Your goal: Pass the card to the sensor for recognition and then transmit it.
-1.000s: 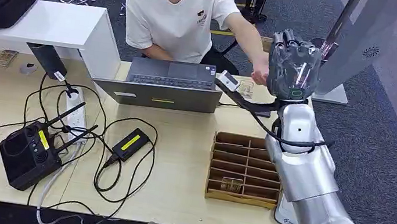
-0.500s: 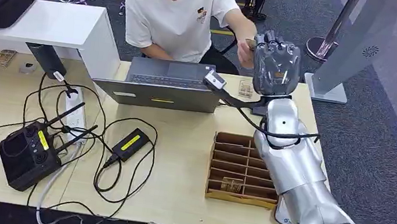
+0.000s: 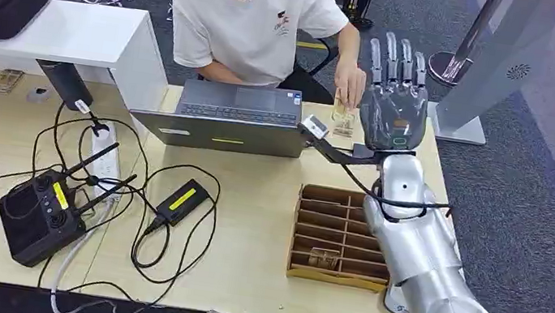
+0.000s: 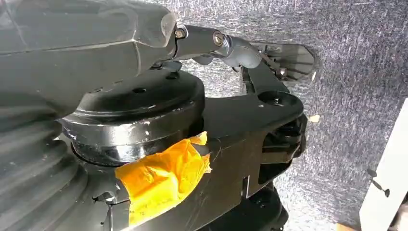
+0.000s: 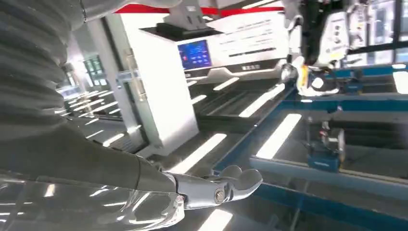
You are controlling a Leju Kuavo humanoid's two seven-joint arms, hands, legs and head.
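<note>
My right hand (image 3: 394, 99) is raised over the table's far right corner, its fingers straight and spread, with nothing in it. In the right wrist view, my right hand (image 5: 110, 192) shows one bare finger stretched out. Just left of it, a seated person's hand (image 3: 350, 80) pinches the small clear card (image 3: 339, 114) above the table. The grey sensor stand (image 3: 502, 64) rises on the floor to the right of my hand. My left hand (image 4: 86, 33) hangs by my body with a finger out and nothing in it.
A brown divided card box (image 3: 341, 235) with one card in a slot sits near my right forearm. An open laptop (image 3: 235, 116) stands before the person. A black controller (image 3: 37, 213), a power strip (image 3: 104, 155) and looping cables cover the table's left half.
My right hand swung left from the sensor stand toward the person and spread its fingers. The person's hand reached in and now holds the card.
</note>
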